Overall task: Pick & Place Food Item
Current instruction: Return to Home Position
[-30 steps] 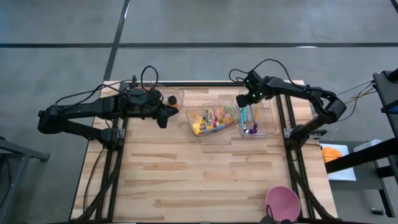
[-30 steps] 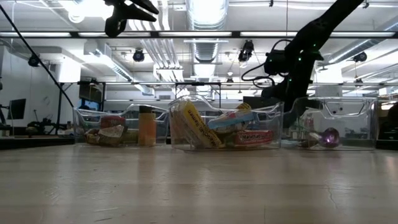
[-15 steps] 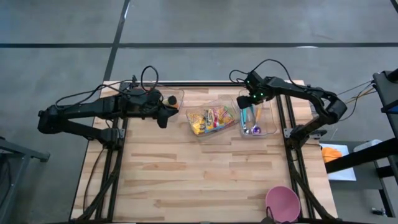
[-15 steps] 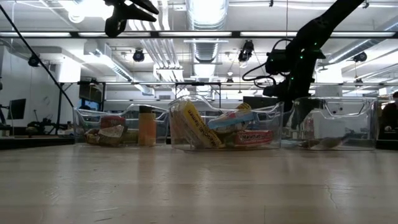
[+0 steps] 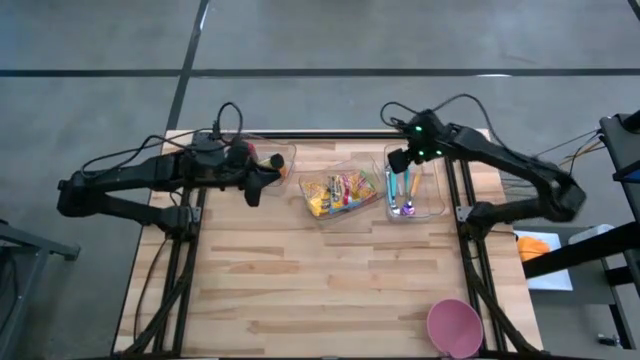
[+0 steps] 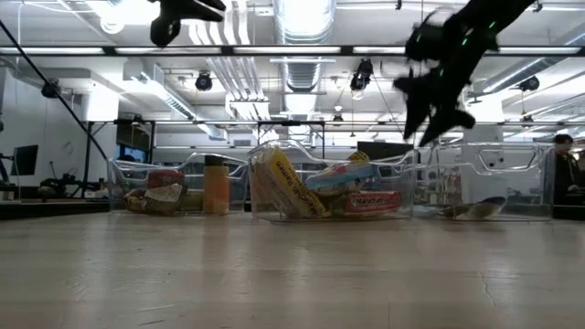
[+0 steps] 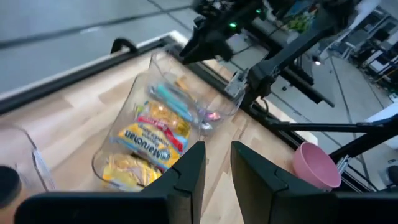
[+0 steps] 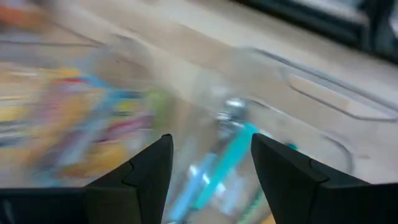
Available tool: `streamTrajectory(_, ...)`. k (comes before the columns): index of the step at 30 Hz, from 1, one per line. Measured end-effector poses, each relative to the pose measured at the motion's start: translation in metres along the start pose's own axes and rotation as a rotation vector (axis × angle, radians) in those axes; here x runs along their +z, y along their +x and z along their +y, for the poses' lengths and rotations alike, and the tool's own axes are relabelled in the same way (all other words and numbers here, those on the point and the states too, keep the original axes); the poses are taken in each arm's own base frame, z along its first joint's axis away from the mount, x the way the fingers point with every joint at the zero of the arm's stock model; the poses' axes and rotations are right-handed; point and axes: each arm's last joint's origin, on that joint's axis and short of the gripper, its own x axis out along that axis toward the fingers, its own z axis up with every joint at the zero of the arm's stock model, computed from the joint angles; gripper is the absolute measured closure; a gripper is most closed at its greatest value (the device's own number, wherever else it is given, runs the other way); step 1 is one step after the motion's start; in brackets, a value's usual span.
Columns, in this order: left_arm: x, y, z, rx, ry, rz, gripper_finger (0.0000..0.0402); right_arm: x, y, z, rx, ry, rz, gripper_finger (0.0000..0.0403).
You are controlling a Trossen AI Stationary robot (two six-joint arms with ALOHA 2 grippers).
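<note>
The right gripper (image 5: 398, 161), fingers spread and empty, has risen clear of the right transparent bin (image 5: 437, 192), leaving the blue spoon (image 8: 231, 151) inside, so sorting looks finished; the left gripper (image 5: 257, 190) waits far-left.

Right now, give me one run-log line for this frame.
left gripper: open, empty, raised near left bin | right gripper: open, empty, raised above right bin | spoons: in right bin
</note>
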Motion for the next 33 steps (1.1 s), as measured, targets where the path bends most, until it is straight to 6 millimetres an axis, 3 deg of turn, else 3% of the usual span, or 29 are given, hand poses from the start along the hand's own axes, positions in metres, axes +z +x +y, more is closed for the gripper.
streamTrajectory(4,-0.003,-0.010,0.004,0.000,0.033,-0.053,0.0315,-0.011,-0.047,0.019,0.145,-0.084,-0.183,0.0187)
streamTrajectory(7,-0.020,-0.011,0.016,-0.002,0.024,-0.110,0.0315,-0.024,-0.077,0.028,0.275,-0.116,-0.333,0.0187)
streamTrajectory(12,-0.053,-0.016,0.037,-0.046,-0.067,-0.174,0.0316,-0.057,-0.103,0.033,0.478,-0.120,-0.517,0.0187)
streamTrajectory(17,-0.069,-0.024,0.040,-0.083,-0.032,-0.160,0.0316,-0.087,-0.104,0.038,0.573,-0.109,-0.606,0.0187)
streamTrajectory(28,-0.113,-0.019,0.049,-0.070,0.065,-0.122,0.0316,-0.141,-0.097,0.060,0.543,-0.162,-0.734,0.0187)
streamTrajectory(33,-0.129,-0.013,0.057,-0.088,0.108,-0.068,0.0316,-0.159,-0.094,0.060,0.518,-0.188,-0.741,0.0187)
